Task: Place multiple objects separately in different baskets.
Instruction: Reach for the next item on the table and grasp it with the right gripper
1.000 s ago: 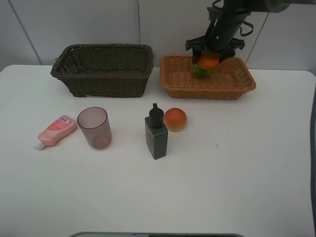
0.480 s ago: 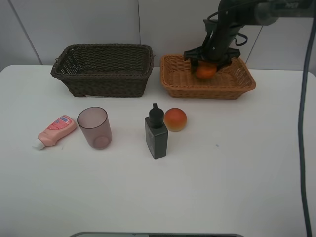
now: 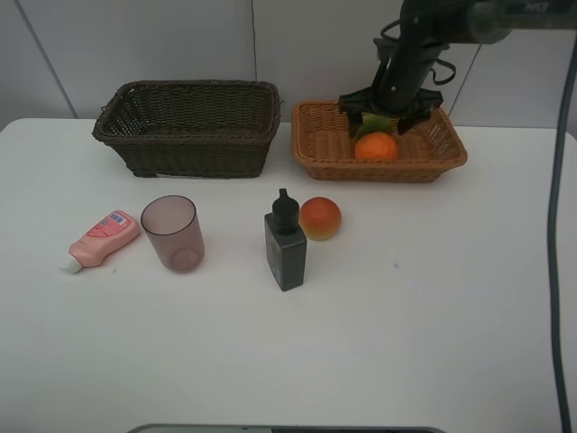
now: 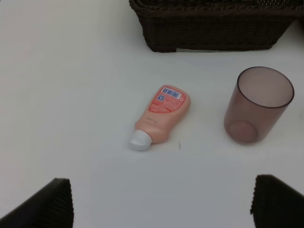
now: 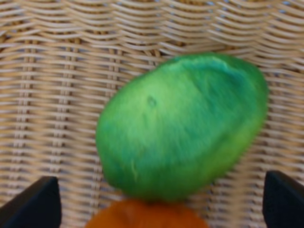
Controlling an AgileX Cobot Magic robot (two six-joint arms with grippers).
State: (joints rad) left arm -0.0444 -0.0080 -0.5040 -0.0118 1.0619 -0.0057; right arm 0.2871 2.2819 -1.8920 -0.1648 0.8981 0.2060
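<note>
In the orange-tan basket lie an orange and, just behind it, a green fruit. My right gripper hovers right over them, open and holding nothing. The right wrist view shows the green fruit on the weave, the orange touching it, and the right gripper spread wide. On the table are a pink tube, a mauve cup, a dark pump bottle and a peach-like fruit. My left gripper is open above the table near the tube and the cup.
The dark brown basket stands at the back left with nothing visible inside; its wall also shows in the left wrist view. A cable hangs along the right side. A white wall rises behind the baskets.
The orange has left my right gripper and now lies in the orange-tan basket in front of the green fruit. The right jaws have spread wider. The cable at the right has also swung further into view.
</note>
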